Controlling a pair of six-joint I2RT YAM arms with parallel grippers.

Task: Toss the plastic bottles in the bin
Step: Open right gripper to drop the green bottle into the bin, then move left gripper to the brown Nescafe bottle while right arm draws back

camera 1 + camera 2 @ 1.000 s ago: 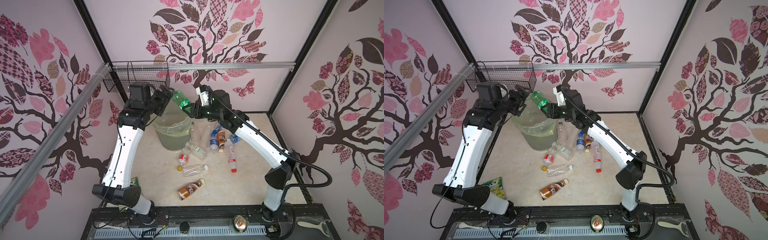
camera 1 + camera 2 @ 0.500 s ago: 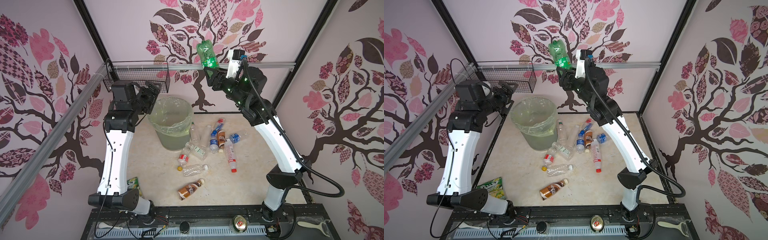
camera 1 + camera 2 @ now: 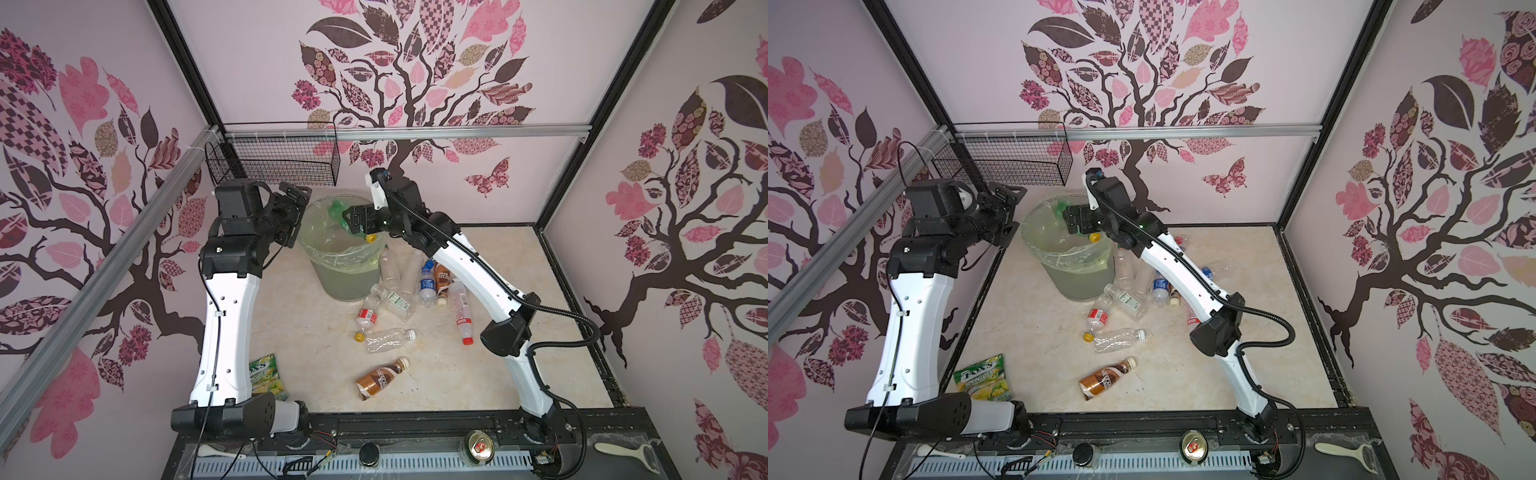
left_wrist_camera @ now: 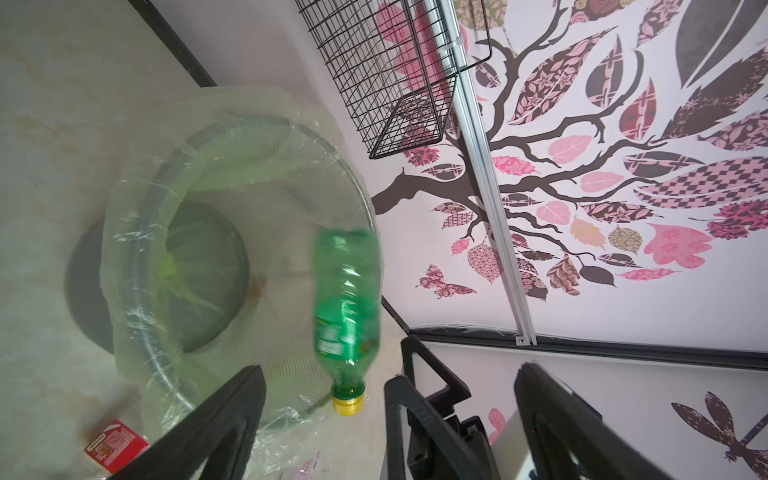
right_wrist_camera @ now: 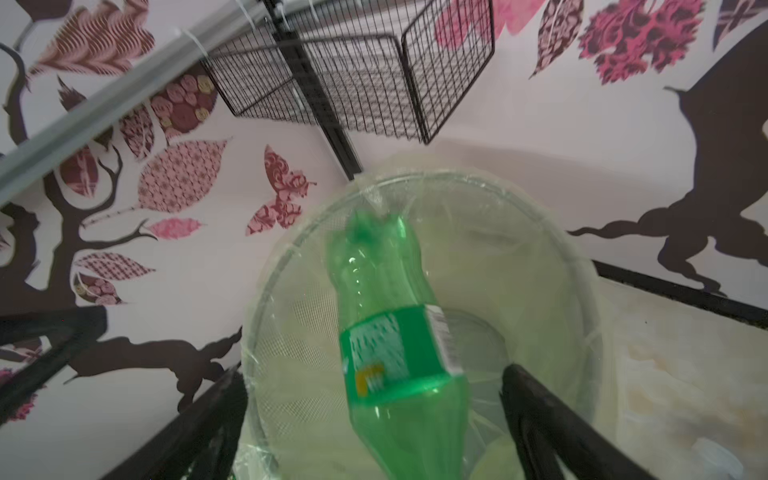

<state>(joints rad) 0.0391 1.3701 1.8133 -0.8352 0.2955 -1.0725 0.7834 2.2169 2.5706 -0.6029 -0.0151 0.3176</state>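
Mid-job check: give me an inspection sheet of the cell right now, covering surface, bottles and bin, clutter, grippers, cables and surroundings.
Surface: beige marbled table, no spills seen.
Job's things: green bottle blurred and loose between open jaws over the bin; the rest lie on the table near the bin, among them a brown bottle and a red-capped bottle.
Clutter: snack packet on the table; can, spoon and peeler on the front ledge.
Grippers: left gripper open, empty, left of the bin mouth; right gripper open over the bin.
Cables: ribbed hose loops off the right arm; thin cable runs along the left arm; no snag seen.
Surroundings: wire basket on the back rail, looks empty; tree-patterned walls.
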